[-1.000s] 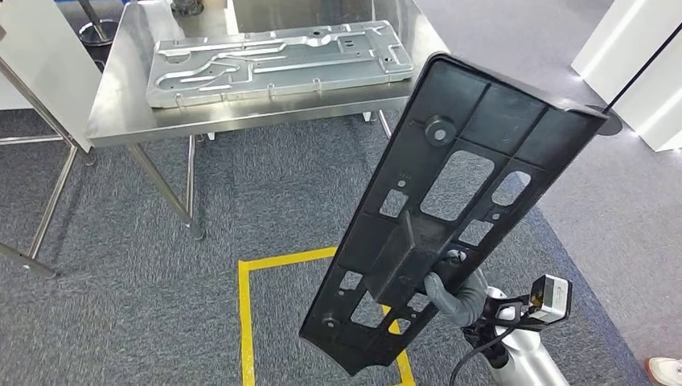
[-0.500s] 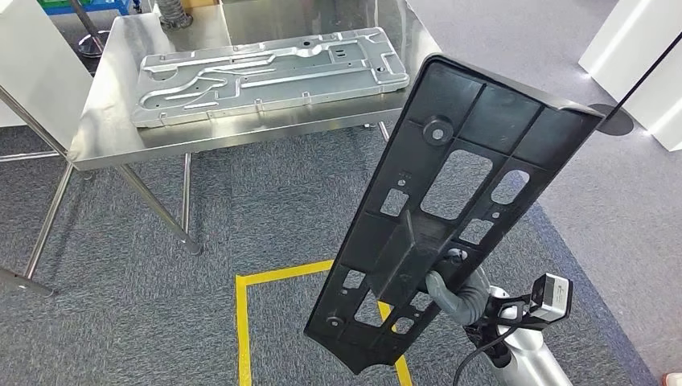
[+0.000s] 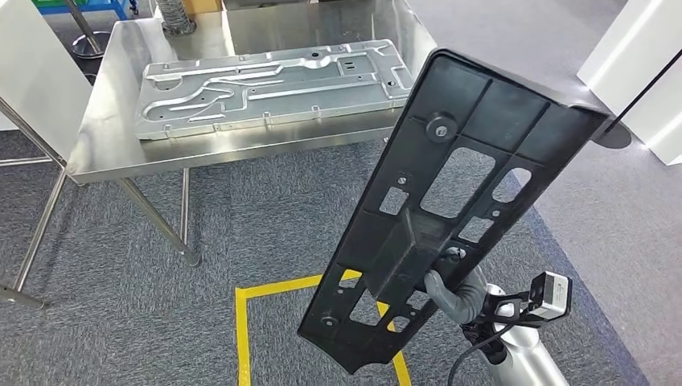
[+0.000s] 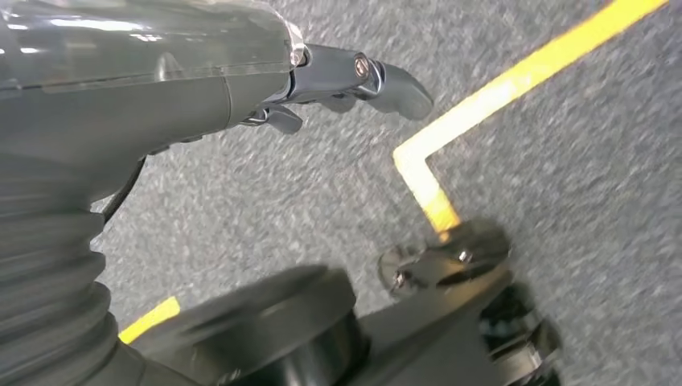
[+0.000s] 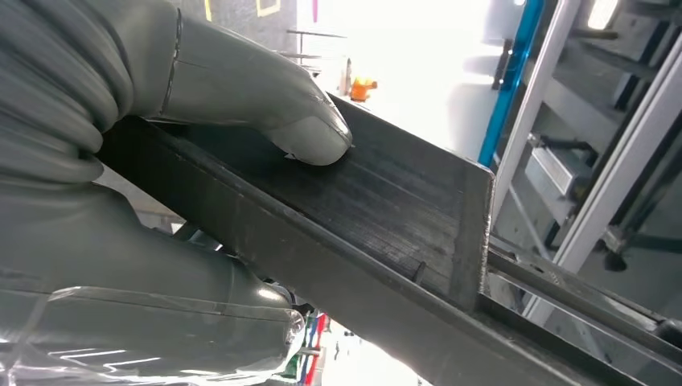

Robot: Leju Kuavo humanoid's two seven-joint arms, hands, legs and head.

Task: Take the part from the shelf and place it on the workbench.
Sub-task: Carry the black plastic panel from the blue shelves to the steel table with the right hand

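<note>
Grey carpet marked with yellow tape is spread below a steel desk at far left, on which a stamped metal panel lies. The black part is held tilted at near right, gripped by the right hand. The left hand hangs with fingers apart, holding nothing.

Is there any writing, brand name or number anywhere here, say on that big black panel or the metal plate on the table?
None can be read.
Black panel in the right hand: no lettering.
Metal plate on the steel table: stamped shapes and holes, no text.
Yellow floor tape: plain line.
</note>
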